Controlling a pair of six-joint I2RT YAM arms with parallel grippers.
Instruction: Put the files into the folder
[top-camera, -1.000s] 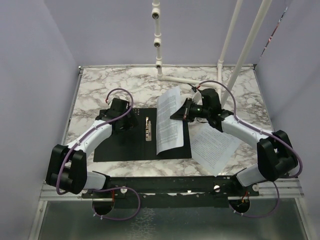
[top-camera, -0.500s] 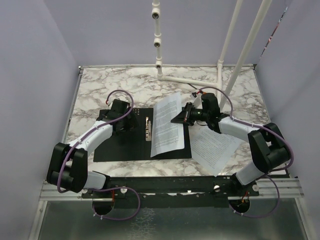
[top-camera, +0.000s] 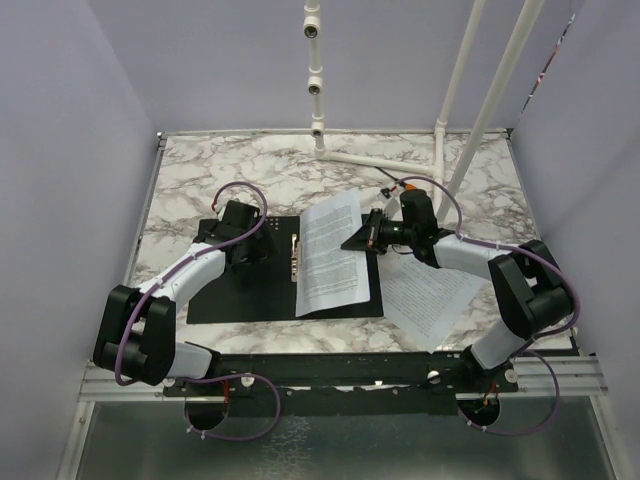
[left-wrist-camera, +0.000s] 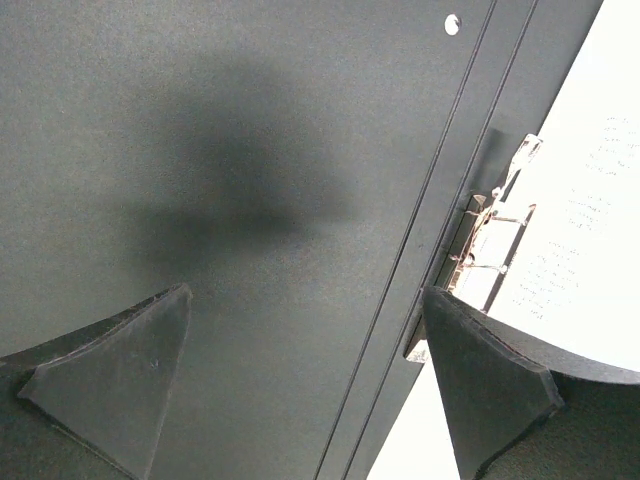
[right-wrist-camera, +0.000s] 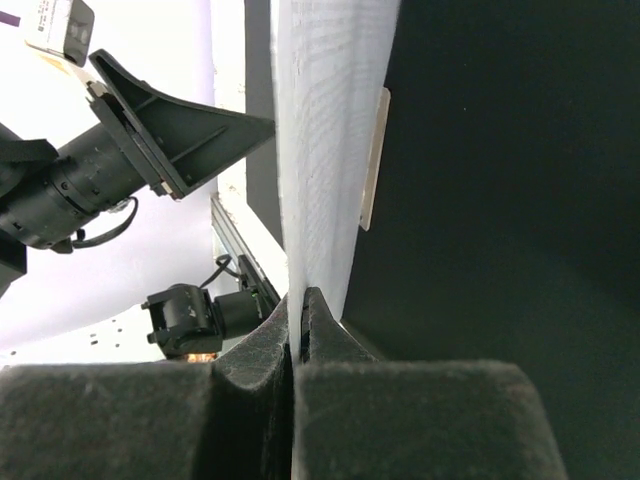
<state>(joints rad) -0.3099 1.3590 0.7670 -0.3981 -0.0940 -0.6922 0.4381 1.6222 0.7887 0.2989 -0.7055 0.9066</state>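
From the top camera I see the folder (top-camera: 235, 300) lying open, black inside up, on the marble table (top-camera: 260, 170). My right gripper (top-camera: 362, 240) pinches the right edge of one printed sheet (top-camera: 332, 255). That sheet lies across the folder's right half, its left edge at the spine clip (top-camera: 295, 257). I judge the edge grip is there so I can line the paper up with the clip. A second sheet (top-camera: 430, 295) waits on the table just right of the folder. My left gripper (top-camera: 248, 248) sits over the left cover, probably to pin it flat; I cannot tell whether it touches.

The left wrist camera adds what the top view cannot. Its fingers (left-wrist-camera: 110, 370) stand wide apart with nothing between them, and the clip's metal lever shows beside the sheet.

The right wrist camera shows the pads (right-wrist-camera: 330, 340) pressed together on the paper's edge, the sheet seen edge-on over the black cover.
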